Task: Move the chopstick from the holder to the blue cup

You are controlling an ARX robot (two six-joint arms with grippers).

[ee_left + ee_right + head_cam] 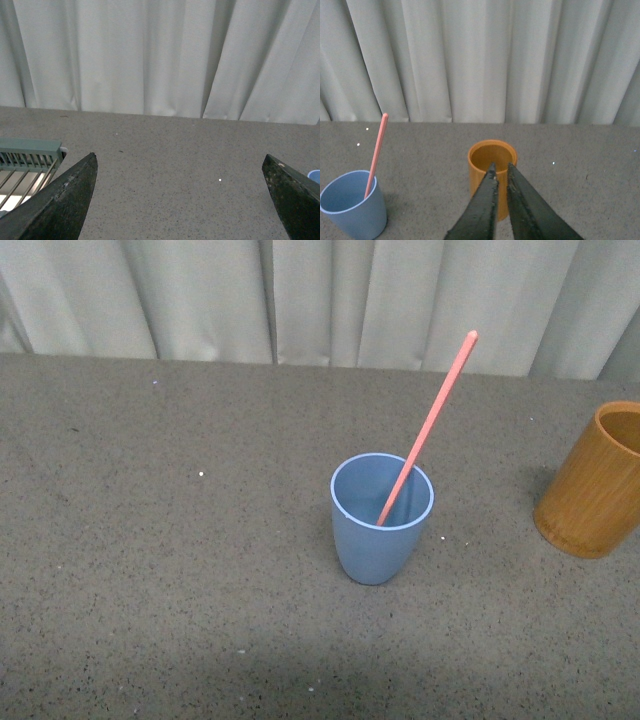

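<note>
The blue cup [381, 517] stands upright in the middle of the grey table. The salmon-pink chopstick [430, 423] stands inside it, leaning up to the right. The orange-brown holder [593, 483] stands at the right edge, empty. No gripper shows in the front view. In the right wrist view my right gripper [500, 167] is shut and empty, in front of the holder [482, 165], with the cup [353, 203] and chopstick [376, 152] off to the side. My left gripper [180, 162] is open and empty over bare table; a sliver of the cup's rim [314, 175] shows.
A pale curtain [320, 295] hangs along the table's far edge. A green slatted rack [27, 157] shows beside my left gripper in the left wrist view. The table is grey and speckled [150, 540].
</note>
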